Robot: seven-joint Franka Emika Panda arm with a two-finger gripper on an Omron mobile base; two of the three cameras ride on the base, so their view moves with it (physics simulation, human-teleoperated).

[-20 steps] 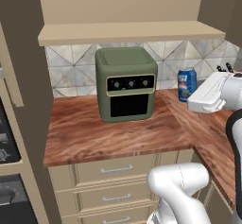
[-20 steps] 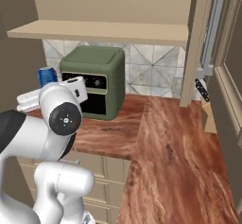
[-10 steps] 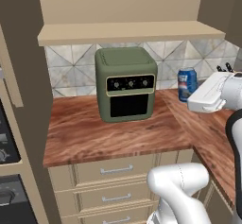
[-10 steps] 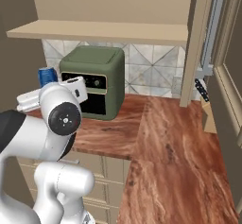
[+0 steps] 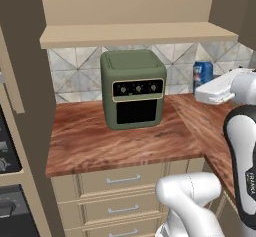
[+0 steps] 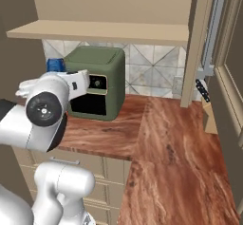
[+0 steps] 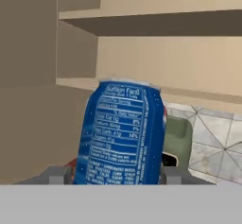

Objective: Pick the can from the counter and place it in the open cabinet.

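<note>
Beneath the open cabinet [image 5: 135, 33], the reddish wood counter [image 5: 110, 141] and its green toaster oven [image 5: 133, 88] sit exactly as they did a second ago. Clamped between the gripper [image 7: 116, 175] fingers, the blue can [image 7: 124, 133] has just been lifted off the counter beside the oven, below the cabinet's bottom board.

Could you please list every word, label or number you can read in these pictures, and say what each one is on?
"Nutrition Facts": heading of the white lettering on the can; the lines below it are only partly readable.
Small dark lettering on the robot's arm: too small to read.
Toaster oven knobs: no readable markings.
</note>
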